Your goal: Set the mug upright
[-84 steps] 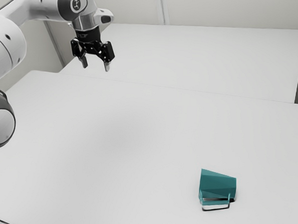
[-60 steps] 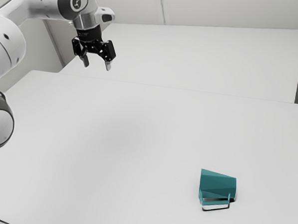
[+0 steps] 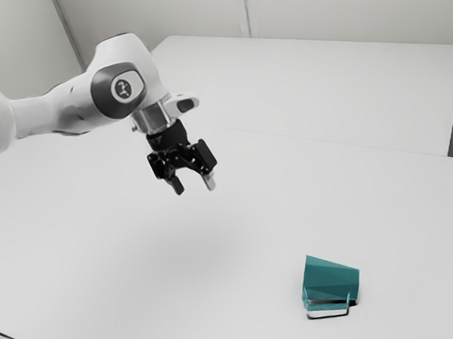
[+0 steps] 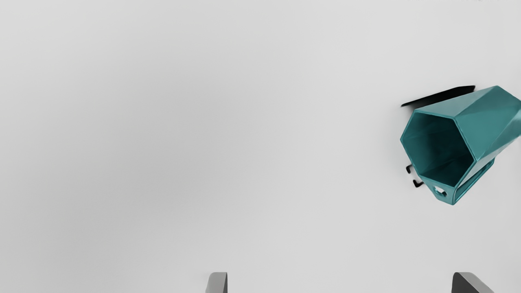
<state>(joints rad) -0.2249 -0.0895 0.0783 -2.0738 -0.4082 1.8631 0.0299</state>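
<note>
My end effector (image 3: 194, 187): wide open, holding nothing, up above the tabletop (image 3: 243, 292).
Mug (image 3: 331, 280): lying on its side on the tabletop, at four o'clock from my end effector in the exterior view, well apart from it.
Mouth (image 4: 439, 146): wide, dark inside, facing my wrist camera.
Handle (image 4: 449, 196): on the mug's side nearer my fingertips.

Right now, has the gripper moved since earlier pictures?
Yes: the gripper has shifted toward the exterior view's right and lower in that view, closer to the mug, which has stayed put.
</note>
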